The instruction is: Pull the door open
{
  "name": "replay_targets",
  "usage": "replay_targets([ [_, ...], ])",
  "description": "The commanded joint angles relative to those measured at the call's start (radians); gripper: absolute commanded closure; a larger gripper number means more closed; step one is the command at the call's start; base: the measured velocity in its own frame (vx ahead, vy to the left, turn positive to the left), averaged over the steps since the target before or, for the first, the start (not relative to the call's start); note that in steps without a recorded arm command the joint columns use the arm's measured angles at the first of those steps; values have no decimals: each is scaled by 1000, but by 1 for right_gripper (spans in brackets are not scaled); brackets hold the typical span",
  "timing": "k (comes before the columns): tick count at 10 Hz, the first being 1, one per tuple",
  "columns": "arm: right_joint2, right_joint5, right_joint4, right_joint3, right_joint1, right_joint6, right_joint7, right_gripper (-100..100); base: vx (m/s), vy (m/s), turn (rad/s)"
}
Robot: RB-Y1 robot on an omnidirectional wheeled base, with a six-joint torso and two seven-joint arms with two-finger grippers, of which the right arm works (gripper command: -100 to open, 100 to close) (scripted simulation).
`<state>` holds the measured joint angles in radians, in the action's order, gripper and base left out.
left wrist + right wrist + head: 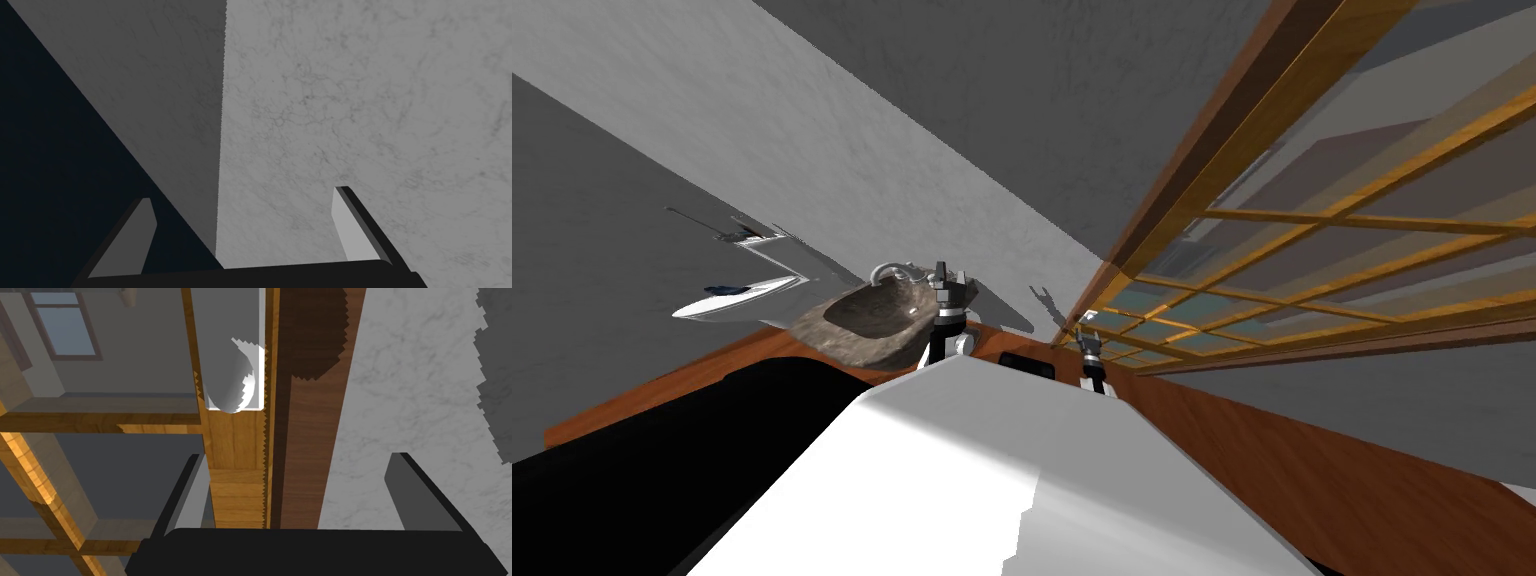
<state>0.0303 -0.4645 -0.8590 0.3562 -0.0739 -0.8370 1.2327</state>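
A wooden door point(1312, 250) with glass panes in a lattice frame fills the right of the head view. My right gripper point(1087, 342) is raised at its near edge. In the right wrist view the door's wooden stile point(235, 453) runs up between my open fingers point(192, 498), beside the dark brown door frame point(305, 438). A grey handle point(231, 363) sits on the stile a little ahead of the right gripper point(300, 493), apart from it. My left gripper point(944, 275) is lifted beside a stone basin, open, with nothing between its fingers point(350, 225).
A rough stone basin point(877, 320) with a curved tap point(887, 270) stands above the wooden floor point(742, 350) to my left. A grey marbled wall point(962, 180) stands ahead. A dark part of my own body shows between my arms.
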Motion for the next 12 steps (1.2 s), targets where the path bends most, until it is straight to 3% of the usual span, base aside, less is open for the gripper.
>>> replay_targets([
  [1,-8,3,1,42,0,-2,-1,-100,124,-32,288],
  [5,-37,8,-15,125,-15,-1,-6,-100,120,-75,207],
  [6,-44,8,-18,139,-17,-1,-7,-100,143,-141,157],
  [7,-41,8,-9,129,-14,-4,-2,-100,32,-47,22],
  [8,-41,8,-9,129,-14,-4,-2,100,-26,17,-31],
  [12,-41,8,-9,129,-14,-4,-2,100,-4,-2,-9],
])
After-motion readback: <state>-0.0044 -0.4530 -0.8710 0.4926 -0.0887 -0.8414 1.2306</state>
